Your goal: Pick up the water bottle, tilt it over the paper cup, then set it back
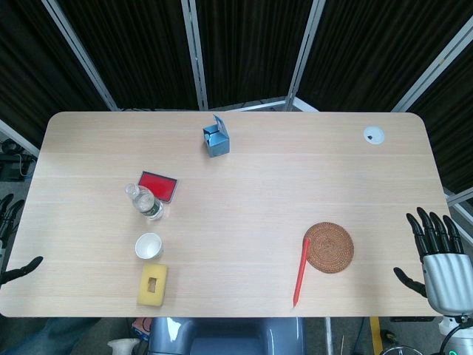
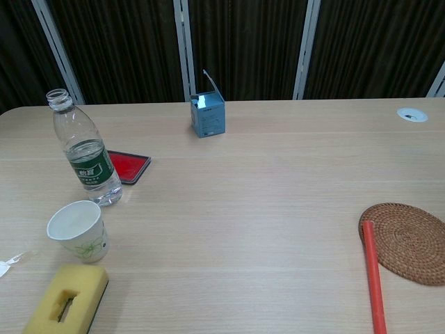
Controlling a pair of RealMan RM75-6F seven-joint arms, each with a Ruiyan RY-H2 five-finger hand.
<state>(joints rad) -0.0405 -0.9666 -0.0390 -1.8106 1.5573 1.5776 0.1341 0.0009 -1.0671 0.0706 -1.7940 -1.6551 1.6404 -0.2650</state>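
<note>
The bottle [image 2: 85, 154] stands uncapped on the desk [image 1: 251, 192], just behind the cup [image 2: 78, 230], handy for pouring. The right hand [image 1: 436, 255] waits off the edge, fingers spread, empty; the left hand [image 1: 16, 255] is barely visible, its state unclear.

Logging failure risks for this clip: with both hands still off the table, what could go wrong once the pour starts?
The water bottle has no cap, so tipping it early could spill water before it is over the paper cup. The red pad and yellow sponge crowd that corner, so the left hand may bump them or knock the light cup. The right hand is far away, likely no help.
</note>
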